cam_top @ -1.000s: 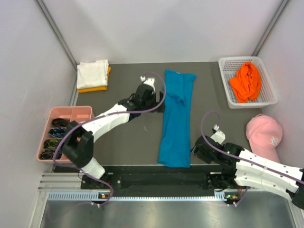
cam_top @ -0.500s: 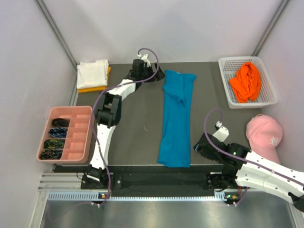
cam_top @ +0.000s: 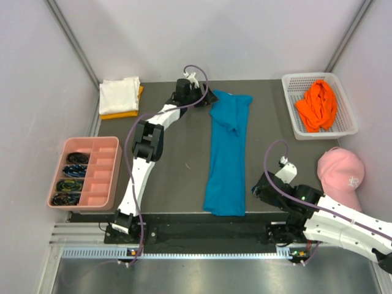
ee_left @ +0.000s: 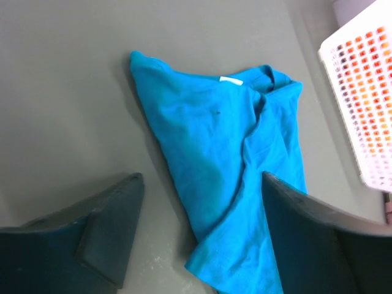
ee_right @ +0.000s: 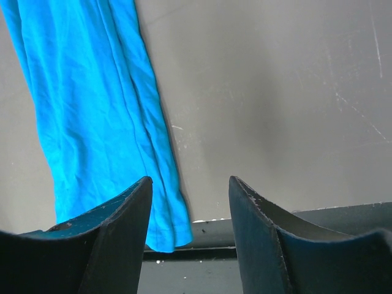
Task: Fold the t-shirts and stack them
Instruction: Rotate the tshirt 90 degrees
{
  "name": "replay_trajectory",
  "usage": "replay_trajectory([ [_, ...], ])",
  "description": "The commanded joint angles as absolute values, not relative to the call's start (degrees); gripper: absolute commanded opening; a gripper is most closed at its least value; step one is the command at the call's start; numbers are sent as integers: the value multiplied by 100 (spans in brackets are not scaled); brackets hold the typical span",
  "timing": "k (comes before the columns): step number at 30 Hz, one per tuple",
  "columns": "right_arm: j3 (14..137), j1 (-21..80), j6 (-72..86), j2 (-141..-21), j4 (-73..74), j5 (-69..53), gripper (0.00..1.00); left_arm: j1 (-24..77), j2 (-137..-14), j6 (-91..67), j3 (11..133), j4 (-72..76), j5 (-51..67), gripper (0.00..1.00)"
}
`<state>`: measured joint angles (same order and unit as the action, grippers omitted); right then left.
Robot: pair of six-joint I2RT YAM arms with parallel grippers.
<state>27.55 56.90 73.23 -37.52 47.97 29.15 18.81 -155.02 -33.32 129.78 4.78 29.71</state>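
The teal-blue t-shirt (cam_top: 225, 153) lies folded into a long strip down the middle of the dark table. My left gripper (cam_top: 197, 97) reaches to the far end, just left of the shirt's collar corner. In the left wrist view this gripper (ee_left: 202, 179) stands open over the shirt's (ee_left: 214, 135) sleeve edge and holds nothing. My right gripper (cam_top: 255, 190) is low near the front edge, right of the shirt's hem. Seen from the right wrist, it (ee_right: 190, 181) is open and empty, with the shirt (ee_right: 92, 104) to its left. A white t-shirt (cam_top: 119, 94) rests on a yellow-orange one (cam_top: 120, 114) at the back left.
A bright orange t-shirt (cam_top: 317, 104) is bunched in a white basket (cam_top: 309, 76) at the back right. A pink cap (cam_top: 340, 171) sits on the right side. A pink compartment tray (cam_top: 92, 140) holding small items stands at the left. The table's front edge (ee_right: 245, 220) runs just under the right gripper.
The left arm has stretched from mid-table to the far end beside the shirt's collar, and its jaws have narrowed a little. The right gripper has barely shifted.
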Motion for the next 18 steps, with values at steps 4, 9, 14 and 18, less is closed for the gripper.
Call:
replay_trajectory([
  [4, 2971, 5757, 7444, -3753, 4948, 3067, 53, 1775, -15697, -3638, 12789, 1159, 3120, 67],
  [9, 2936, 5757, 7532, -3744, 5027, 3067, 53, 1749, -15846, -3981, 12586, 1643, 3339, 67],
  [14, 2927, 5757, 7567, -3700, 5115, 3094, 53, 1758, -16013, -4315, 12586, 2012, 3445, 61],
  [18, 2883, 5766, 7585, -3691, 5115, 3103, 53, 1784, -16058, -4342, 12586, 2057, 3463, 54],
])
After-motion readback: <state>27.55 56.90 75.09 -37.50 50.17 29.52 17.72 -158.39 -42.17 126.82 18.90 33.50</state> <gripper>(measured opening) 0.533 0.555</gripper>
